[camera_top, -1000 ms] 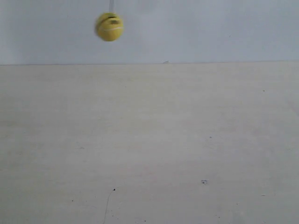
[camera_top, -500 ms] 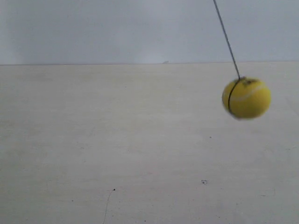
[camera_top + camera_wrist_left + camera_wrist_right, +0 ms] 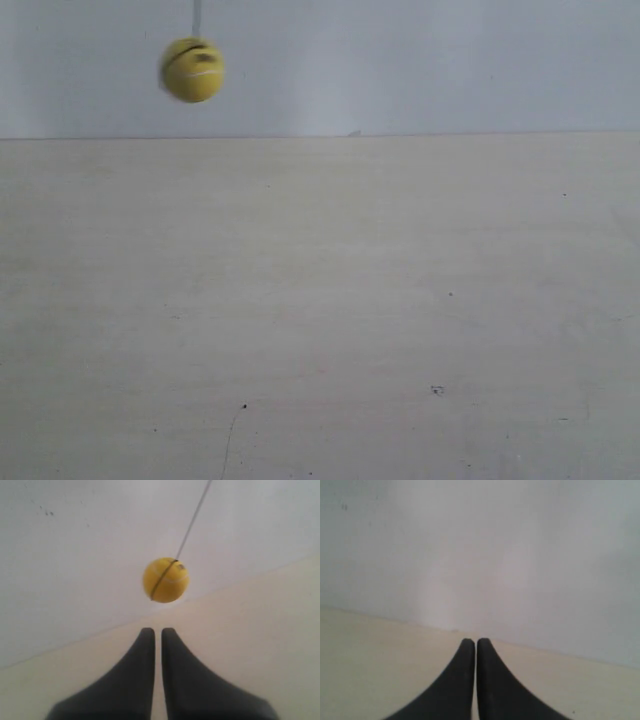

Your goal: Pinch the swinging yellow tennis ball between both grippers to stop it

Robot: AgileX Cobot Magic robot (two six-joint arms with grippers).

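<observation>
The yellow tennis ball (image 3: 192, 70) is seen blurred in the upper left of the exterior frame, hung on a thin string (image 3: 197, 15) before the pale wall (image 3: 450, 60). A dark label is made out on it, but no lettering can be read. The ball is shown beyond the left gripper (image 3: 157, 632), apart from it. That gripper and the right gripper (image 3: 476, 642) are clenched, grasping nothing.
</observation>
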